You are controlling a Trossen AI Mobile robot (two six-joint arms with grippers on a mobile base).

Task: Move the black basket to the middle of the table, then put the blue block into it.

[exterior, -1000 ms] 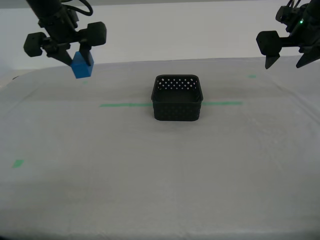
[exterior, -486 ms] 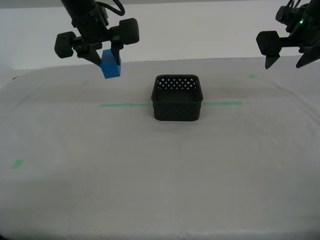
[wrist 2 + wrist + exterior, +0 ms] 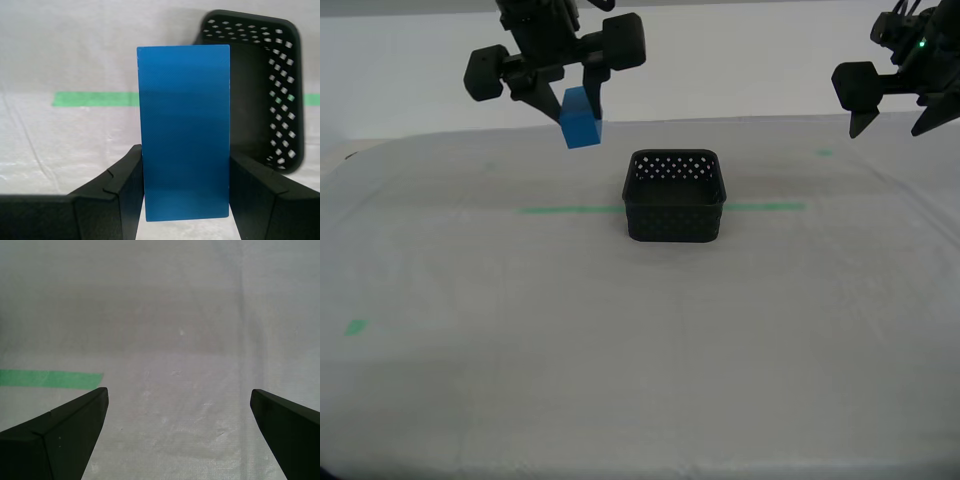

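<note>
My second gripper point(image 3: 573, 100) has carried the clamped, upright blue block point(image 3: 581, 118) nearer the black basket point(image 3: 675, 196).

A plain, pale grey-white wall point(image 3: 720, 60) rises behind the far edge of the table point(image 3: 620, 400), bare and evenly lit. By the table's far corner on the exterior view's left is a small dark speck point(image 3: 350, 155), perhaps only a shadow.

Probably a robotics lab: cloth-covered table point(image 3: 640, 350) with green tape marks point(image 3: 570, 210), bare wall.
</note>
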